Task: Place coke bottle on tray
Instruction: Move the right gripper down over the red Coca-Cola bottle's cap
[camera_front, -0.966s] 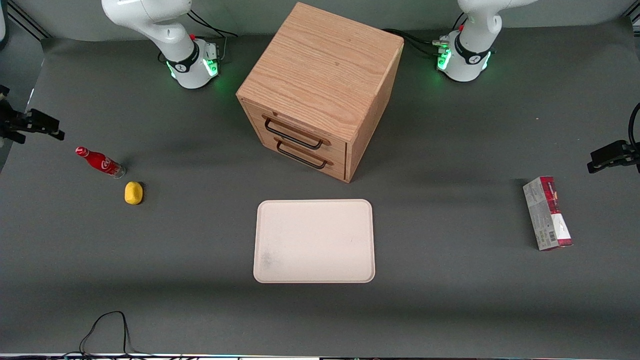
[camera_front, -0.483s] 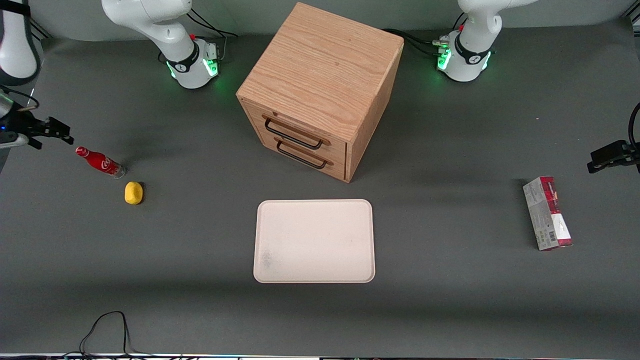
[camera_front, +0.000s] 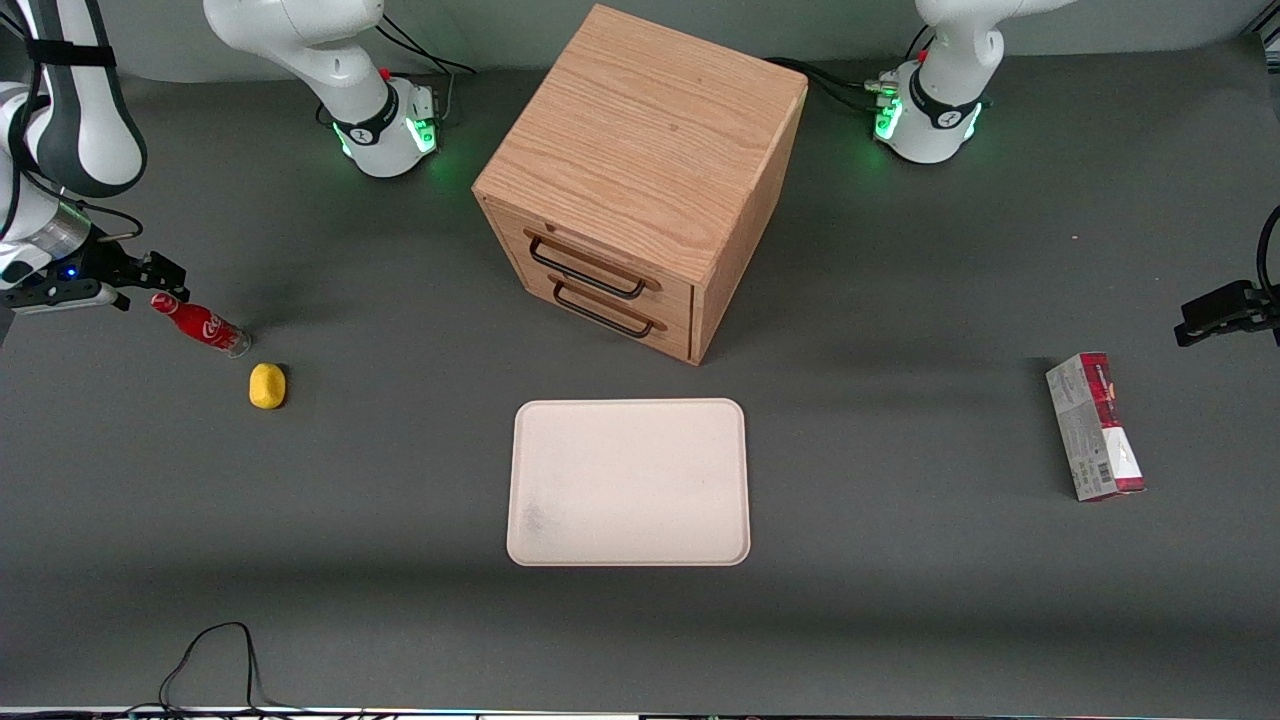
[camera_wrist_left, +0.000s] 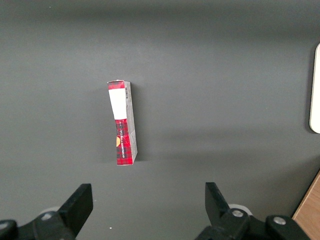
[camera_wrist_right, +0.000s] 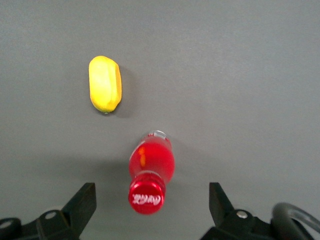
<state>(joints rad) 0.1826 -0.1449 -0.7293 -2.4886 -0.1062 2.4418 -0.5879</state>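
The coke bottle (camera_front: 200, 323), small, red, with a red cap and a clear base, stands upright on the grey table toward the working arm's end. In the right wrist view the bottle (camera_wrist_right: 151, 162) is seen from above, cap toward the camera. My right gripper (camera_front: 160, 272) hangs just above the cap, open and empty. In the right wrist view the gripper (camera_wrist_right: 151, 194) has one black finger on each side of the cap, well apart from it. The pale cream-pink tray (camera_front: 628, 482) lies empty at the table's middle, in front of the cabinet, and its edge shows in the left wrist view (camera_wrist_left: 316, 90).
A small yellow object (camera_front: 267, 386) lies beside the bottle, nearer the front camera; it also shows in the right wrist view (camera_wrist_right: 105, 83). A wooden two-drawer cabinet (camera_front: 640, 170) stands mid-table. A red-and-grey carton (camera_front: 1095, 425) lies toward the parked arm's end.
My right arm has come in from the table's end toward the bottle; the gripper now hangs over its cap. The bottle, the tray and the other things have not moved.
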